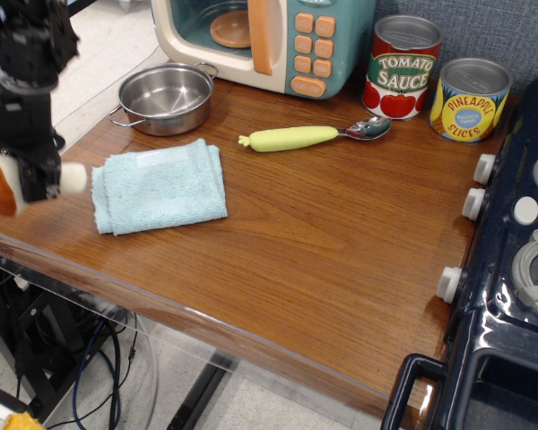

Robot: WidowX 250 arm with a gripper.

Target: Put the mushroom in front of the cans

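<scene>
1. Orange-brown cap and cream stem: that is the mushroom (18, 181), lying sideways in my gripper (31, 177) at the far left edge of the view, clear of the wooden tabletop (323, 242) and just left of the folded blue cloth (160, 185).

2. My jaws are closed around the mushroom's middle, with the cap poking out on the left and the stem tip on the right. The cap is partly cut off by the edge of the view, but I can make out pale spots on it.

3. I judge the step in hand to be the carry: the toy is lifted and the whole width of the table lies between it and the cans.

4. The tomato sauce can (403, 66) and the pineapple slices can (470, 99) stand side by side at the back right, close to the dark toy stove (511, 296).

5. To do this well I would travel high enough to pass over the cloth and the green-handled spoon (316, 135), whose bowl lies near the tomato can.

6. I would aim for the bare wood on the near side of the cans, right of the spoon bowl, and come down slowly.

7. The stem is round and may roll, so I would release low, touching the wood, well apart from the stove knobs (473, 202).
</scene>
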